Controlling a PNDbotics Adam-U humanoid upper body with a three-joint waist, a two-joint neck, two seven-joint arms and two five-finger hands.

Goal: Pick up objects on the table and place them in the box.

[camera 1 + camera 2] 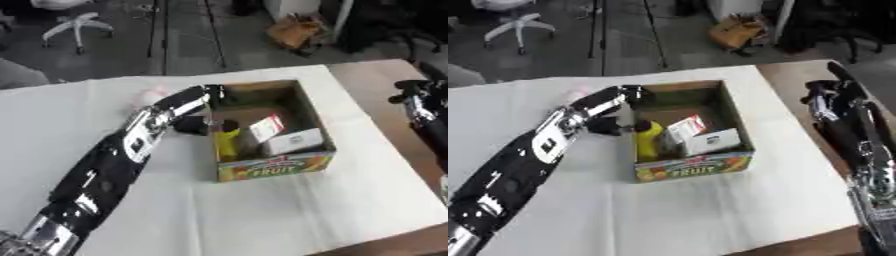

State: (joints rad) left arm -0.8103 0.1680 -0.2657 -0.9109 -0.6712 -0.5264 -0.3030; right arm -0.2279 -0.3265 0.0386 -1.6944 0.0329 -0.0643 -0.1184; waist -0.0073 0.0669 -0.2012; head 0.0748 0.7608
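The left arm is reaching in from the lower left of the frame, stretching diagonally up to the near-left wall of the cardboard box (273, 167) sitting at the centre of the white table (289, 215). The left hand (194, 124) is hanging right at that wall, just beside a yellow bottle (227, 141) standing upright inside the box against its left side — whether the fingers are curled round anything I cannot tell, as they are showing only as a dark shape against the box's rim. Next to the bottle, further right in the box, a white carton (294, 141) is lying with a small white-and-red packet (266, 127) leaning on it. A pale pinkish thing (150, 95) is lying on the table in the upper left, just behind the left forearm and apart from the box. The right hand (826, 93) is hovering at the right edge, well apart from the box — its fingers are bent, gripping nothing.
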